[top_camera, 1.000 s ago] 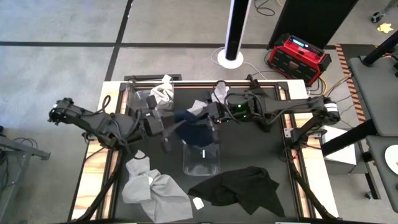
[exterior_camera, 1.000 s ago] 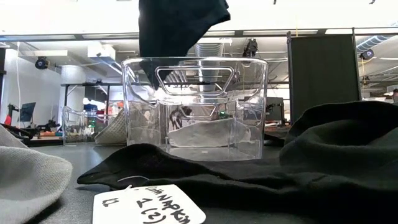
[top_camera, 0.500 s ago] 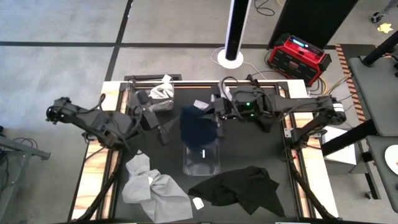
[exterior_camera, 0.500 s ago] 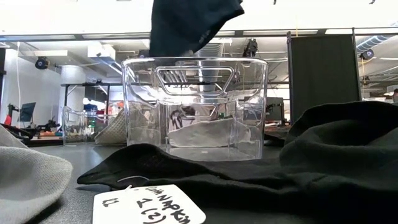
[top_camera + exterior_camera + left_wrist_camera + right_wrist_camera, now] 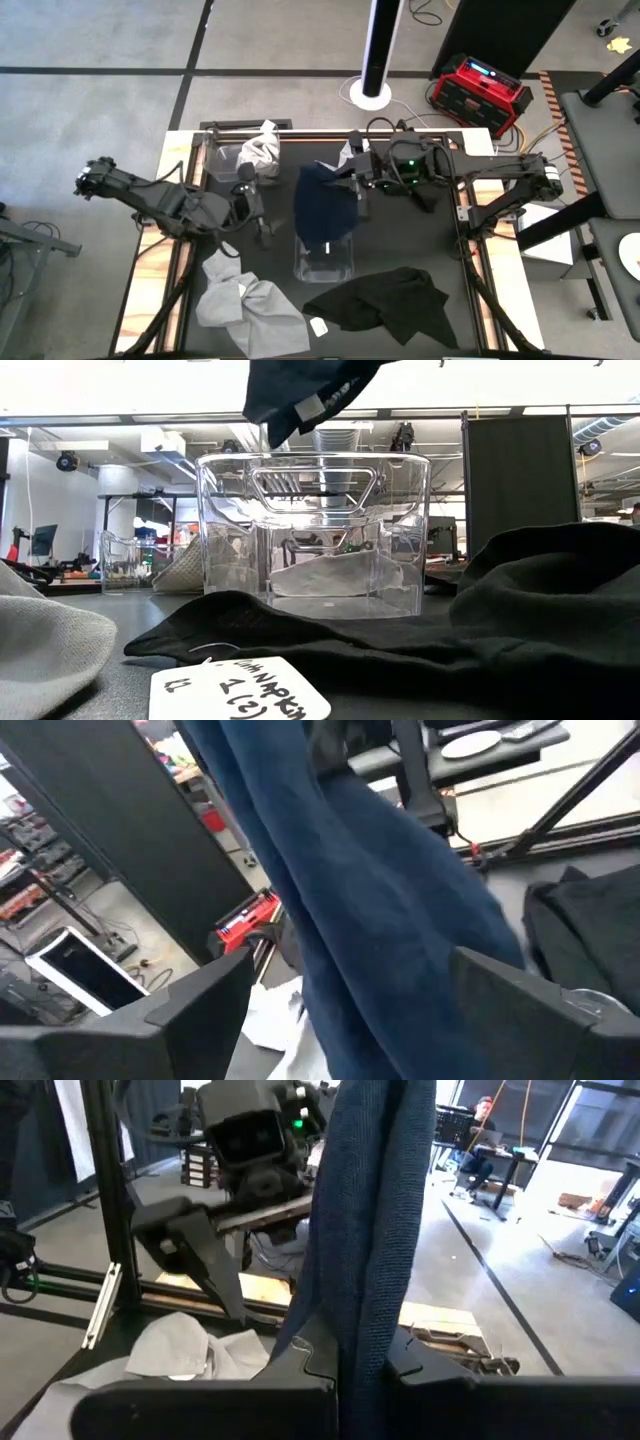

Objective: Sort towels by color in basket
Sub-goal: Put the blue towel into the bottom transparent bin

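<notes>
High view: right gripper [image 5: 356, 192] pinches a navy towel [image 5: 325, 207] by one edge, the cloth hanging over the far end of the clear basket [image 5: 324, 258] mid-bench. A second ago both arms shared this towel; now the left gripper [image 5: 262, 213] has let go but stays close to the towel, jaws spread, so the right arm carries the towel alone. Grey towels [image 5: 244, 302] lie at the near left of the bench [image 5: 400, 240], a black towel [image 5: 385, 302] at the near right, and a pale one [image 5: 262, 148] sits in a second clear bin at the far left. Low view: the navy towel's hem [image 5: 300, 395] hangs above the basket rim [image 5: 314, 458], higher than a second ago and not yet inside; something pale lies behind the basket, seen through its clear walls. Tagged black cloth fills the foreground. Left wrist view: blue cloth [image 5: 380, 920] close ahead, the two fingers [image 5: 180, 1010] wide apart on either side of it. Right wrist view: the towel [image 5: 370, 1230] drops straight down between the pressed jaws. My read: hand-off complete, the left gripper reaches back to the towel next.
</notes>
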You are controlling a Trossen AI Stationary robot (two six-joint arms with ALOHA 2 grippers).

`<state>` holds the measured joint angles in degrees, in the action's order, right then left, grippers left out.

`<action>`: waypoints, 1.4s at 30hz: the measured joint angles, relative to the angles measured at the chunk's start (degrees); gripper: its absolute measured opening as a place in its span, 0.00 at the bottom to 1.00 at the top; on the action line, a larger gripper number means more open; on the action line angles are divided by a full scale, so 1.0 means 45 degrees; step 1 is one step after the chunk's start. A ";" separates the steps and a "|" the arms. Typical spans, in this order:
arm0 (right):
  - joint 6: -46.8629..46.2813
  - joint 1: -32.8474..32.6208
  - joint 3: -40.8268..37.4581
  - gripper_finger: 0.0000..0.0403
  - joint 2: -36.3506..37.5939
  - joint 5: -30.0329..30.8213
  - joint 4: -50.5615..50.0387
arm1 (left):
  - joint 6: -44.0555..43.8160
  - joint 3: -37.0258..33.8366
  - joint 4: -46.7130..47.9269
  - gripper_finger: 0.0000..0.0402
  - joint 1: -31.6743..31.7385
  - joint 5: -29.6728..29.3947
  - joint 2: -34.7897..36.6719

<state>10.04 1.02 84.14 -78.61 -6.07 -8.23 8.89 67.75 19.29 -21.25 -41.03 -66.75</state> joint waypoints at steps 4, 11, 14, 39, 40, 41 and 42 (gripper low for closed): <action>-0.0219 -0.0005 0.0000 0.02 -0.0010 -0.0098 0.0000 | 0.0326 -0.0957 -0.1826 0.80 0.0246 0.0101 0.0017; -0.0325 -0.0092 0.0000 0.02 -0.0010 -0.0117 0.0172 | 0.0891 -0.2434 -0.4978 0.77 0.0889 0.2291 -0.0088; -0.0335 -0.0092 0.0000 0.02 -0.0012 -0.0117 0.0211 | 0.0901 -0.2648 -0.5271 0.72 0.1199 0.2328 -0.0223; -0.3700 0.0666 -0.0107 0.15 -0.0103 0.1498 -0.1919 | 0.2198 -0.2659 -0.6193 0.00 0.1241 0.4669 -0.0562; -0.3706 0.0761 -0.0107 0.18 -0.0083 0.1198 -0.2005 | 0.2198 -0.2659 -0.6199 0.00 0.1237 0.4685 -0.0548; -0.3711 0.0836 -0.0107 0.22 -0.0078 0.0917 -0.2052 | 0.2202 -0.2659 -0.6194 0.00 0.1232 0.4698 -0.0538; -0.3711 0.0886 -0.0107 0.27 -0.0078 0.0661 -0.2088 | 0.2203 -0.2659 -0.6181 0.00 0.1224 0.4732 -0.0537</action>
<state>-6.66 5.00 83.66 -78.96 -3.09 -17.62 18.81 55.79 -8.52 -15.74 -19.74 -69.17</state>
